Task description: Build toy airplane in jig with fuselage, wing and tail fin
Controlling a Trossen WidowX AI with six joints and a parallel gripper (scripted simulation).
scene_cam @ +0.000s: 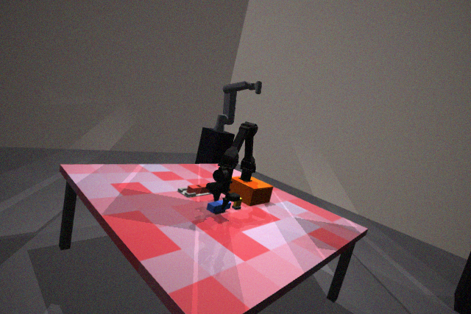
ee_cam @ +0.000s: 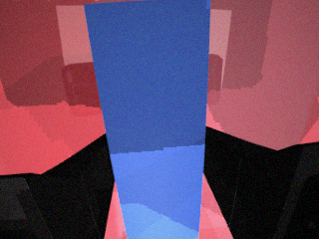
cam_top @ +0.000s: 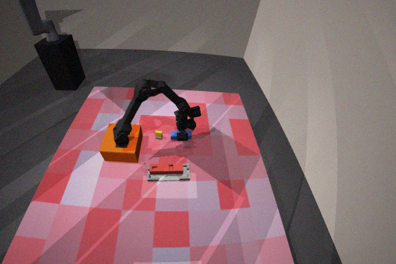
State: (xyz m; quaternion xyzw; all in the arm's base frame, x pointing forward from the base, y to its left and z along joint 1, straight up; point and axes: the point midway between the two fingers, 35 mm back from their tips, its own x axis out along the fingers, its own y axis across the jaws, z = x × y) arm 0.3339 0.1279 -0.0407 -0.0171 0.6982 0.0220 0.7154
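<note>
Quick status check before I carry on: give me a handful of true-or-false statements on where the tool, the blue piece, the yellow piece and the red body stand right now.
1. The tool is shut on the blue piece. True.
2. The red body lies in the grey jig. True.
3. The yellow piece sits in a socket on the red body. False: it rests on the table, beside the blue piece.
4. The blue piece is raised high over the jig. False: it is down at the table, away from the jig.
5. The arm stands on an orange block. True.
</note>
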